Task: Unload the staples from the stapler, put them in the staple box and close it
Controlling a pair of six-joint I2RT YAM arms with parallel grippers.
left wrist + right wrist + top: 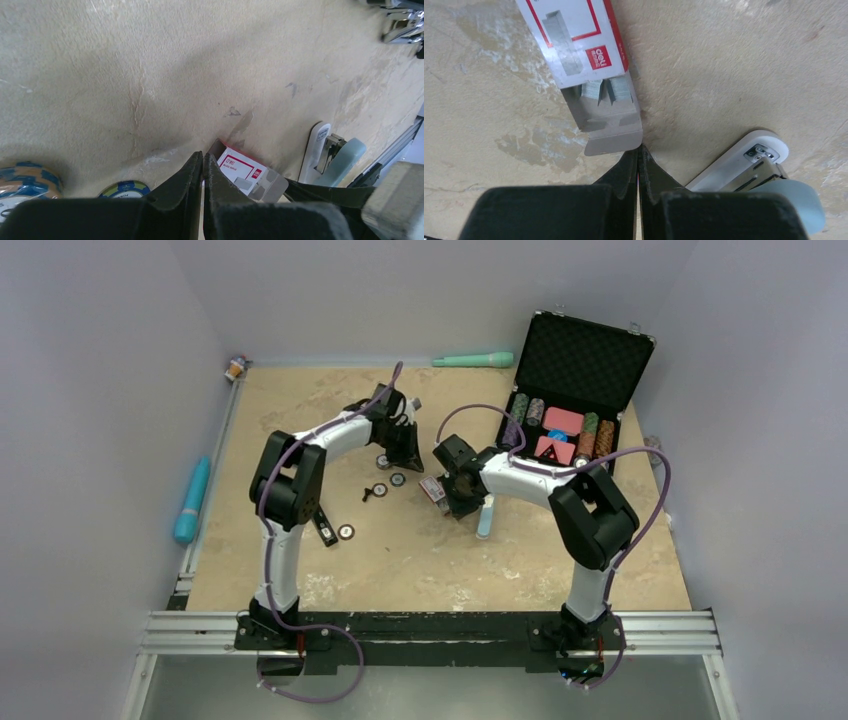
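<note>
A slim black object [325,528] lies on the table beside the left arm's elbow, far from both grippers. My left gripper [407,452] is shut and empty; in the left wrist view [203,159] its tips hover just short of a red-and-white staple box [244,169]. My right gripper [447,496] is shut, and in the right wrist view [638,150] its tips sit at the open flap of that box [574,40]. Silvery staples [605,90] show inside the box's open end. I see no loose strip on the table.
A white and light-blue stapler with a metal channel [756,167] lies right of the right gripper. Poker chips [397,480] and a small dark piece [370,494] lie mid-table. An open black chip case [580,360] stands back right. Blue bar [192,500] at the left edge.
</note>
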